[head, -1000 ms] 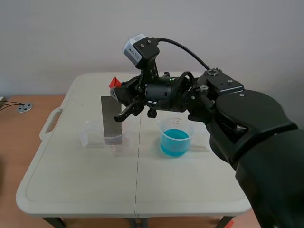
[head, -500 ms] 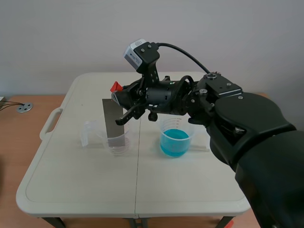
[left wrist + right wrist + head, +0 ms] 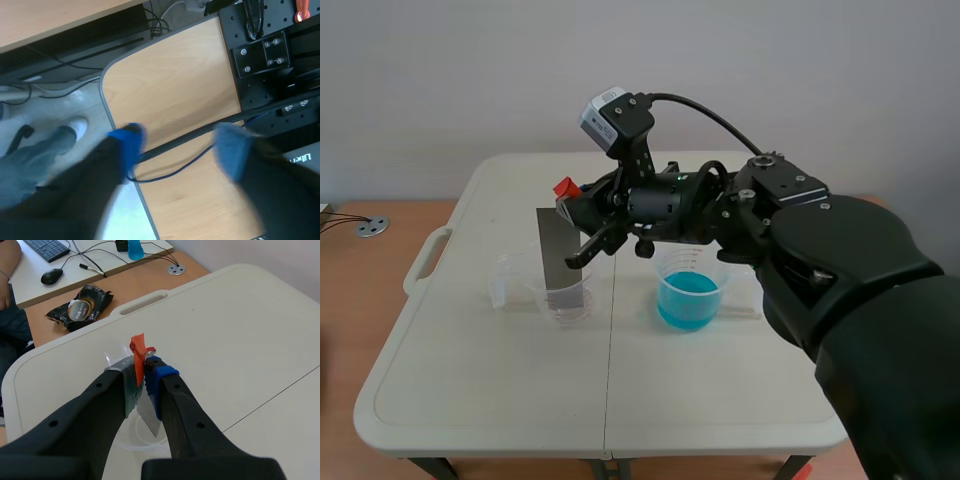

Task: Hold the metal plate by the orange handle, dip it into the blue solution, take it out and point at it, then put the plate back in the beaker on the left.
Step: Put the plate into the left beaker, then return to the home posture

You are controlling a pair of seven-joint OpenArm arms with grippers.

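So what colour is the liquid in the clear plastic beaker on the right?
Bright blue liquid, clearest in the scene view.

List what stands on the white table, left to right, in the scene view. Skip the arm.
clear beaker with the metal plate standing in it → beaker of blue liquid

The plate [image 3: 550,250] hangs under the right gripper [image 3: 143,371], lower end inside the beaker [image 3: 570,312] beneath; the solution beaker [image 3: 690,290] stands to the right, under its wrist.
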